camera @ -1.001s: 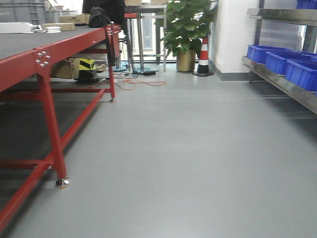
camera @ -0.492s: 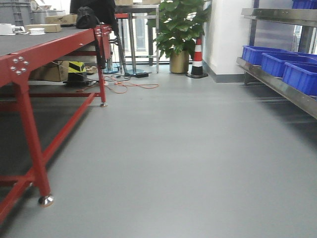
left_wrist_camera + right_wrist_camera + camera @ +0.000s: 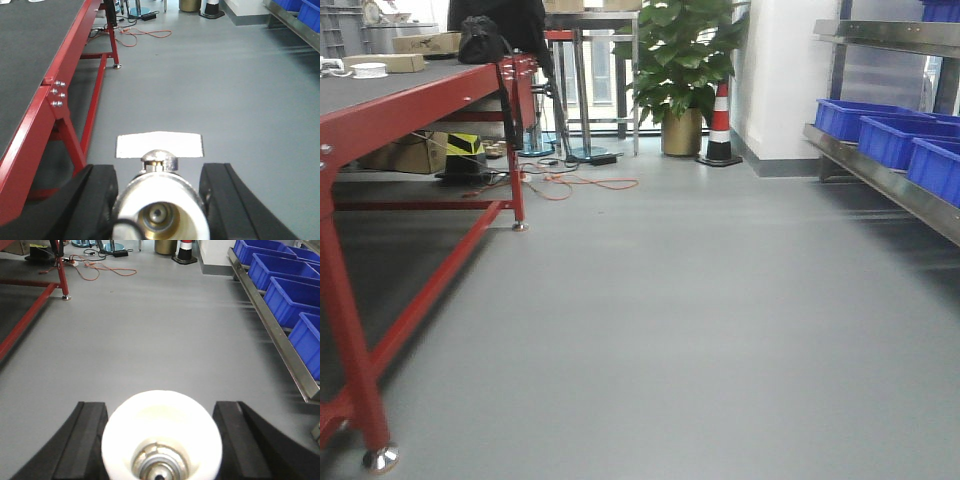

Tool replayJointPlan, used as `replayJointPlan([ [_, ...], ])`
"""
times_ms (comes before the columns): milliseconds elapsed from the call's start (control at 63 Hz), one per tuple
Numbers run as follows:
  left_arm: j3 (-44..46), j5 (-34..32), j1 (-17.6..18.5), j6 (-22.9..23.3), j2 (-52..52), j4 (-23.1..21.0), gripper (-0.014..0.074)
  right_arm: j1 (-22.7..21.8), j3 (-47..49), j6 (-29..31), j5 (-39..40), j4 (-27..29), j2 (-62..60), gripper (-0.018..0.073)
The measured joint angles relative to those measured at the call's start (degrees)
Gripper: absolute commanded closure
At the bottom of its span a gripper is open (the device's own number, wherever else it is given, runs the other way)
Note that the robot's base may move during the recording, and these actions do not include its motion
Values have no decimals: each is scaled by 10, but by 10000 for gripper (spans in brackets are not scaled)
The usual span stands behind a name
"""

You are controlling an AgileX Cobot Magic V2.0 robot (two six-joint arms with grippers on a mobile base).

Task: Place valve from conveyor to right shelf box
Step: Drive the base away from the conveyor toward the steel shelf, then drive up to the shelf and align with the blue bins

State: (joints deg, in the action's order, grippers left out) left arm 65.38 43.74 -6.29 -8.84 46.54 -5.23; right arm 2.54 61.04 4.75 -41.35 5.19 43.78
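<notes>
Pinching a valve [image 3: 159, 207] in your left hand [image 3: 160, 200], a second valve [image 3: 161, 432] in your right hand [image 3: 162, 440], squeeze their stiff, likely slick bodies.

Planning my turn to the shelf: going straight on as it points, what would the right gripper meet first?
Nothing close, as far as depth shows: the right gripper, shut on the valve, points along bare floor. The traffic cone stands far ahead; the blue boxes lie off to its right.

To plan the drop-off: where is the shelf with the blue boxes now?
In the front view, the shelf with its blue boxes runs along the right edge, starting by the white wall, right of the striped cone.
</notes>
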Motion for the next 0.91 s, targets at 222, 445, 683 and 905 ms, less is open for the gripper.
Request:
replayJointPlan([
  [222, 0, 0, 0, 0, 0, 0, 708, 0, 0, 0, 0, 0, 0, 715],
  [445, 0, 0, 0, 0, 0, 0, 708, 0, 0, 0, 1, 0, 0, 715],
  [683, 0, 0, 0, 0, 0, 0, 708, 0, 0, 0, 1, 0, 0, 715],
  [905, 0, 0, 0, 0, 0, 0, 708, 0, 0, 0, 1, 0, 0, 715],
])
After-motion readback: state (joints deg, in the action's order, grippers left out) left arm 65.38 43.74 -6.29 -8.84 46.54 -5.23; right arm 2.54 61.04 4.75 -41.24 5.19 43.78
